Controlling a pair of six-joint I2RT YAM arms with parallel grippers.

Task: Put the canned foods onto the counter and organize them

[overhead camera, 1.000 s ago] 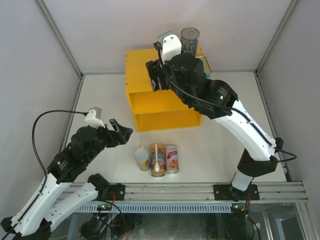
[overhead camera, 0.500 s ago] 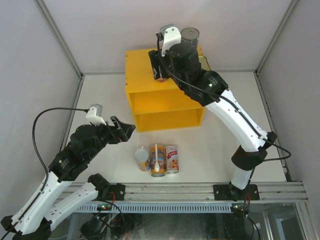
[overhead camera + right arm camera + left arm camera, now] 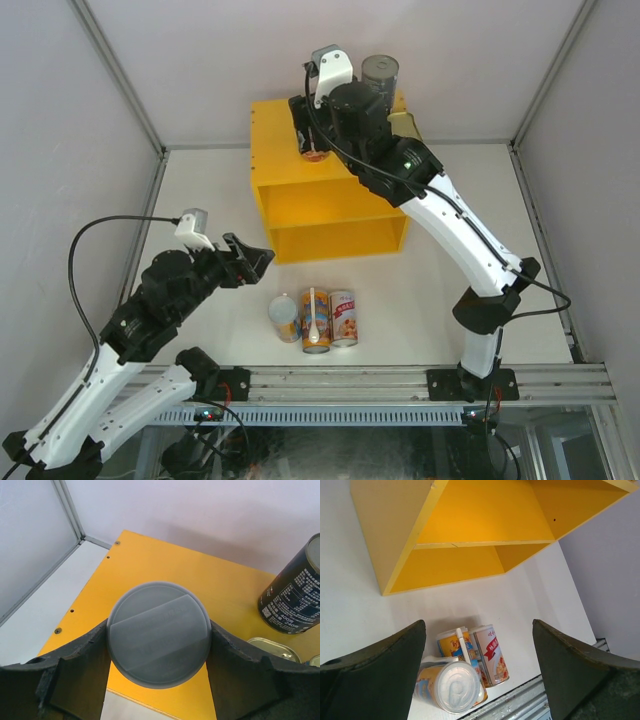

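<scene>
Clamped between the fingers of the right gripper (image 3: 314, 146), a cylindrical can with a grey plastic lid (image 3: 158, 632) hangs over the left part of the flat top of the bright yellow wooden counter (image 3: 272, 128), upper middle of the overhead frame. A second ago that wrist sat lower in the frame, over the shelf's middle; it has since swung up toward the back wall, and the can now shows beneath it above bare yellow. To my eye the set-down comes next. At the right of the wrist picture a tall dark grey can (image 3: 295, 595) stands on the same top, and below it, at the lower right edge, lies a flat gold-lidded tin (image 3: 272, 649). Three cans wait on the white table (image 3: 200, 190), lower middle of the frame: a white-lidded can (image 3: 453, 691), an orange-blue can with a white spoon (image 3: 454, 641) and a white-red can (image 3: 491, 654). The left gripper (image 3: 252, 262), jaws wide apart and empty, has crept slightly rightward toward them. As for writing, the dark grey can carries fine white print, the white-red can has a red band with characters, and the grey lid shows faint embossing. None of it is legible from where I stand.
</scene>
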